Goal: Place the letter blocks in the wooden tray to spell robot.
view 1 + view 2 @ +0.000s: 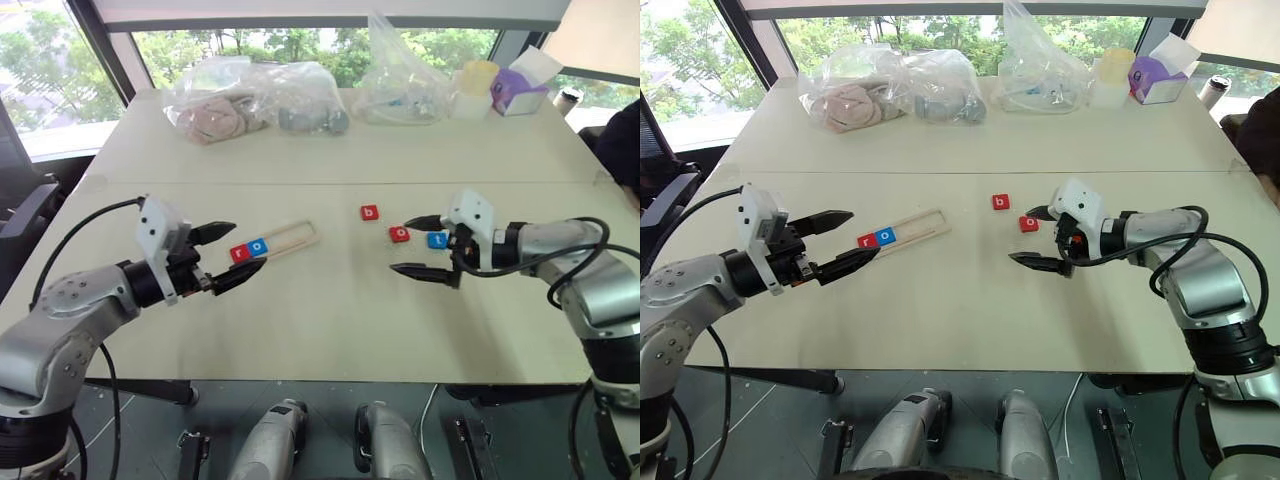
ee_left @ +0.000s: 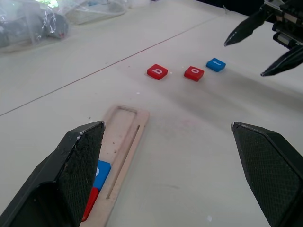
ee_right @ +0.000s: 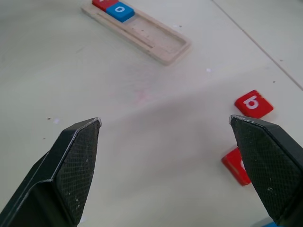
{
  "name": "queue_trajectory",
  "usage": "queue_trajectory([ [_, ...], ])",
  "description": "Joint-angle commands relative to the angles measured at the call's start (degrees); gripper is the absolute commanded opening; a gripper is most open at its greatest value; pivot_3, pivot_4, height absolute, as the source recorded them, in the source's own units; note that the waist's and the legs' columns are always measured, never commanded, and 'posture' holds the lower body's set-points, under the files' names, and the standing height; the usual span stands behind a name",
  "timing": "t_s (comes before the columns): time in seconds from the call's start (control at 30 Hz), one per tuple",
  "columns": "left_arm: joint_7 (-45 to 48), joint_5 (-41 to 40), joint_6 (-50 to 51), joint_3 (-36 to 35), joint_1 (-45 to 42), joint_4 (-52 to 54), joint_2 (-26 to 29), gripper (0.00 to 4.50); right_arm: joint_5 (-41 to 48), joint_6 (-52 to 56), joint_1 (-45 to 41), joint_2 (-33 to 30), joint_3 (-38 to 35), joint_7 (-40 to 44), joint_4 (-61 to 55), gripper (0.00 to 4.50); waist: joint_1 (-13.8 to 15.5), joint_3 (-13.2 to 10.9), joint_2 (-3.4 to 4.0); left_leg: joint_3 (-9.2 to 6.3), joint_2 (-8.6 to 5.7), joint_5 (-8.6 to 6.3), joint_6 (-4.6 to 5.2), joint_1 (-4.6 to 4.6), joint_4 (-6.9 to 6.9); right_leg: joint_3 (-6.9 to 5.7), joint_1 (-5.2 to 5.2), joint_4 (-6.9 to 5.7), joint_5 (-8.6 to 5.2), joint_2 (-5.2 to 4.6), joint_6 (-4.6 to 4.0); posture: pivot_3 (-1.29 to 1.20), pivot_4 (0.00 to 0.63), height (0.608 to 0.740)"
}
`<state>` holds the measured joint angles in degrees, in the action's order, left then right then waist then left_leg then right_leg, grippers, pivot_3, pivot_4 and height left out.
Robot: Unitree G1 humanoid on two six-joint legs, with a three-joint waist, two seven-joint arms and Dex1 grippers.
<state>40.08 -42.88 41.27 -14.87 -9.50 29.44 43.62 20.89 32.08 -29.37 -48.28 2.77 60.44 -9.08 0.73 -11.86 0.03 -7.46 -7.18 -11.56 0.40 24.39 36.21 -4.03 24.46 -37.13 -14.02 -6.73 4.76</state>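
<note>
Left gripper [image 1: 228, 256], fingers spread wide and empty, held above the worktop [image 1: 320, 320] just beside the near end of the wooden tray [image 1: 290, 238]. Right gripper [image 1: 422, 246], likewise released and holding nothing, hovers over the worktop close to two loose blocks. The tray lies at a slant between the two arms; its end nearest the left gripper carries a red r block [image 1: 240, 253] and, touching it, a blue o block [image 1: 259, 245] — the rest of the tray's slot is bare wood. Three letter blocks rest flat on the worktop outside the tray, well apart from it: a red b block [image 1: 370, 212], a red o block [image 1: 399, 234] nearer the right gripper, and a blue t block [image 1: 437, 240] just beside that gripper's fingers. Farther out, along the back of the worktop by the window — clear plastic bags [image 1: 215, 100] with soft contents, a yellow-lidded container [image 1: 477, 85] and a purple box [image 1: 518, 92].
</note>
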Motion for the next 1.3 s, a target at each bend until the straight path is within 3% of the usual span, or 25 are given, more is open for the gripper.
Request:
queue_trajectory([
  [0.03,1.1,-1.02,-0.09,-2.12,0.1,1.14,1.47,4.5,-0.07,-1.39,-1.6,-0.15,-1.01,0.42,-0.24,4.47,0.02,0.0,0.0,0.0,0.0,0.0,0.0,0.0,-0.01,0.0,0.0,0.0,0.0,0.0,0.0,0.0,0.15,0.729],
  [0.73,5.45,1.73,-3.59,-0.42,-2.98,-6.59,3.74,4.5,-1.39,-1.95,-2.1,4.04,0.21,-1.66,-0.22,4.47,0.02,0.0,0.0,0.03,0.0,0.0,0.0,0.0,0.0,0.05,0.02,0.0,0.01,0.01,-0.01,0.0,0.15,0.729],
  [1.0,24.02,11.49,-16.83,6.71,-9.51,-28.75,7.86,4.5,-2.55,-3.39,-2.28,5.21,1.27,-1.81,0.27,4.47,-0.05,0.0,0.01,0.07,0.01,0.0,0.0,0.0,-0.02,0.06,0.05,0.01,0.02,0.02,-0.02,0.0,0.15,0.729],
  [1.3,36.79,20.4,-28.9,13.89,-19.09,-51.49,5.59,4.5,-2.88,-3.05,0.45,5.74,1.19,-3.59,-2.4,4.47,0.05,0.0,0.0,0.08,0.0,0.0,0.0,0.01,-0.03,0.06,0.08,-0.01,0.03,0.01,-0.01,0.0,0.15,0.729],
])
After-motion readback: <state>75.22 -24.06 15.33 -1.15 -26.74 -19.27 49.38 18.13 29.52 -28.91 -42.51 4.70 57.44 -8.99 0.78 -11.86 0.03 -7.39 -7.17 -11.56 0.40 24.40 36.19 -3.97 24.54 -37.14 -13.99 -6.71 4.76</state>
